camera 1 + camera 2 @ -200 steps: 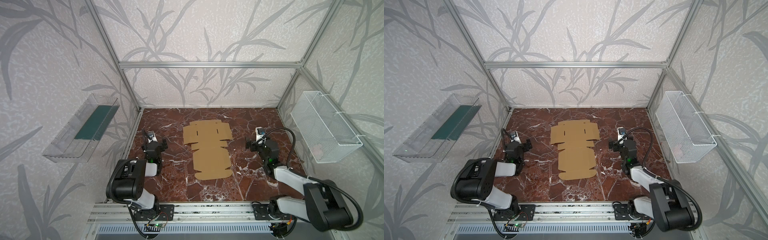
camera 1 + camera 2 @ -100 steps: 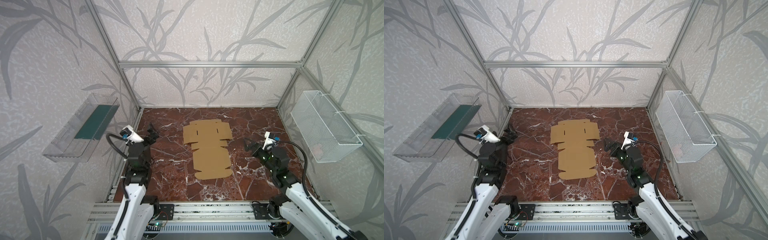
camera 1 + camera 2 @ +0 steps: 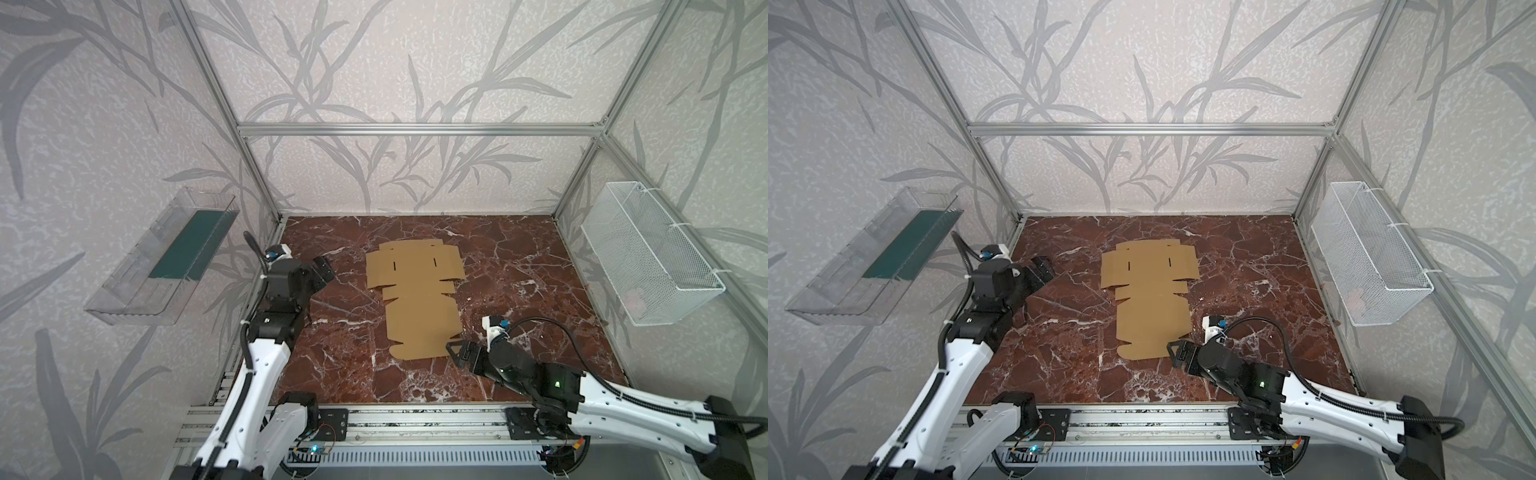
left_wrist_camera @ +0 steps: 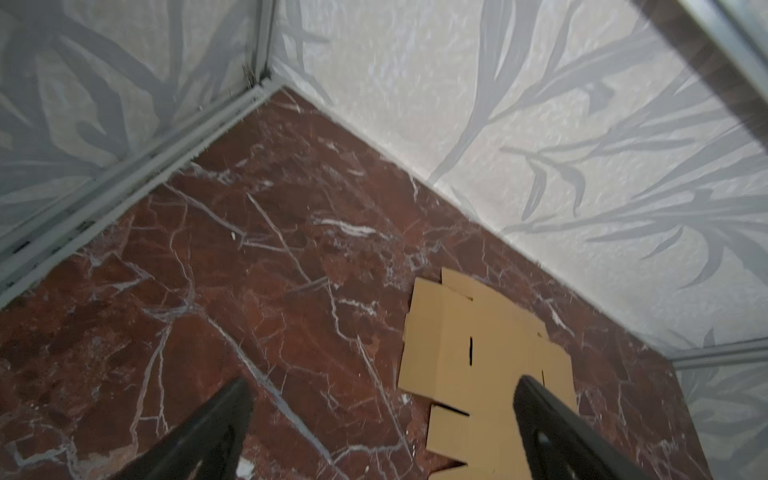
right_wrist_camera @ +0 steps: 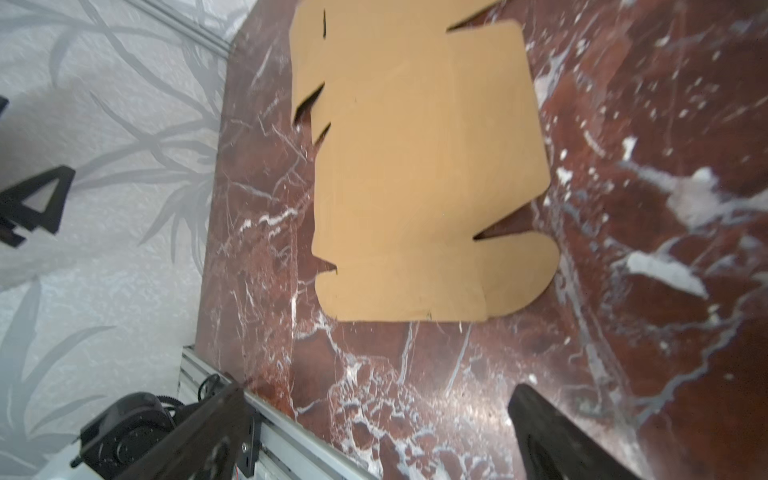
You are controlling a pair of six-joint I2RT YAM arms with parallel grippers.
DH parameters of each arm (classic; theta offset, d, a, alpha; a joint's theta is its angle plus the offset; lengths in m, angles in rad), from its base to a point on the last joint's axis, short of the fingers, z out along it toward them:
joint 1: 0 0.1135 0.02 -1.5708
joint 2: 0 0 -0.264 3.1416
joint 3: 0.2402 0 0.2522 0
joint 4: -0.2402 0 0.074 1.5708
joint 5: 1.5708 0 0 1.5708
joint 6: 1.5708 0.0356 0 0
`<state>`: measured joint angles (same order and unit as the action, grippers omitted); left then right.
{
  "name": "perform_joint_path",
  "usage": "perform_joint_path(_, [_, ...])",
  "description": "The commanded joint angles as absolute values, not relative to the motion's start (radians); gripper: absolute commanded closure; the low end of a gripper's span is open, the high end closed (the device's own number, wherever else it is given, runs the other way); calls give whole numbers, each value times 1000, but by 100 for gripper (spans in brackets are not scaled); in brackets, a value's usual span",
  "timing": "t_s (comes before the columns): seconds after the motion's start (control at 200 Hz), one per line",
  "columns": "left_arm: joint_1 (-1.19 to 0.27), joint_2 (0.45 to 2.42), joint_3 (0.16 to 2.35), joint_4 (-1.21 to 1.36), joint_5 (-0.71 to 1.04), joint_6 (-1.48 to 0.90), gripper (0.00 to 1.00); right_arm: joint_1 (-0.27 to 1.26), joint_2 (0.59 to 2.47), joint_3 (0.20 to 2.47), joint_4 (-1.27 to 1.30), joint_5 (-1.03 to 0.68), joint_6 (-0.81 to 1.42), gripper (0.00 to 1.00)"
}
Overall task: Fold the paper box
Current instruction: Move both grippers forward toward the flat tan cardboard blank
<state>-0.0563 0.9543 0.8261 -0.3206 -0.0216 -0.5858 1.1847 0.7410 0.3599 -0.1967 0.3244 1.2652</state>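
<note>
- Lying flat, unfolded, mid dark-red marble worktop (image 3: 519,266): tan-brown die-cut corrugated cardboard paper box (image 3: 415,299), flaps & slits level w/ the sheet in both top views.
- Left tool (image 3: 323,269), black: fingers wide apart, empty, raised nr left wall, well apart from paper box (image 4: 478,353), w/ its far end ahead in wrist view.
- Right tool (image 3: 455,353), black: fingers apart, empty, low, just beside near right corner of paper box (image 5: 415,166); no contact seen in wrist view.
</note>
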Motion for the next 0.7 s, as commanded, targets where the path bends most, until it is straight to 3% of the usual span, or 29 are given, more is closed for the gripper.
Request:
perform_joint_path(0.0, [-91,1035,883,-478,-1,-535,1,1274,840,384,-146,516,1423,8])
perform_joint_path(0.305, [-148,1154,944,-539,19,-557,1,1376,1070,427,-53,578,1582,20])
perform_joint_path(0.545, [-388,1283,956,-583,-155,-633,1,1376,1204,406,86,568,1680,26])
perform_joint_path(0.695, [-445,1412,1000,-613,-161,-652,1,1375,1188,424,33,596,1660,28])
